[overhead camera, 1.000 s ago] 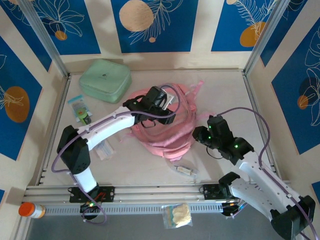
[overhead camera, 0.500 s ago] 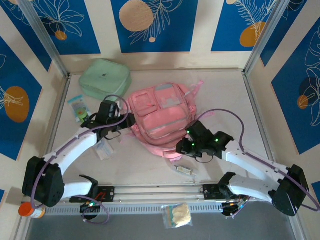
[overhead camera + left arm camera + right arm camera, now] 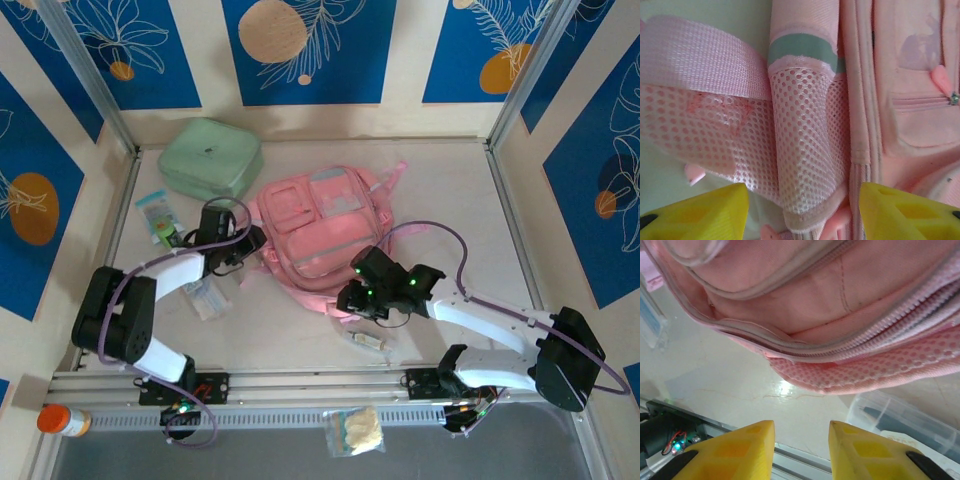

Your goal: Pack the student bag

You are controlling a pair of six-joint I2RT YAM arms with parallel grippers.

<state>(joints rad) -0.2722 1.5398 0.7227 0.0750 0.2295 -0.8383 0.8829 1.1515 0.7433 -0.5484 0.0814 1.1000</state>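
The student bag [image 3: 322,232] lies flat on the table [image 3: 455,205] in the middle of the top view, its front pockets and grey-white panels facing up. Its long axis runs from the upper part of the frame down to the lower part, leaning a little to the right at the bottom. A pink loop sticks out at its upper right corner, and mesh straps show along its lower edge. Which end is the bag's top I cannot tell.

The left tool [image 3: 253,244] sits at the bag's left edge. In the left wrist view its yellow fingers [image 3: 697,212] stand wide apart at the bottom of the frame, and a pink mesh strap [image 3: 807,150] runs down between them without being pinched.

The right tool [image 3: 352,298] is at the bag's lower edge. In the right wrist view its jaws are parted by a narrower gap with only bare table between them, holding nothing; the bag's zipped rim hangs just above. A clear packet [image 3: 900,420] with a pen in it lies at the lower right.
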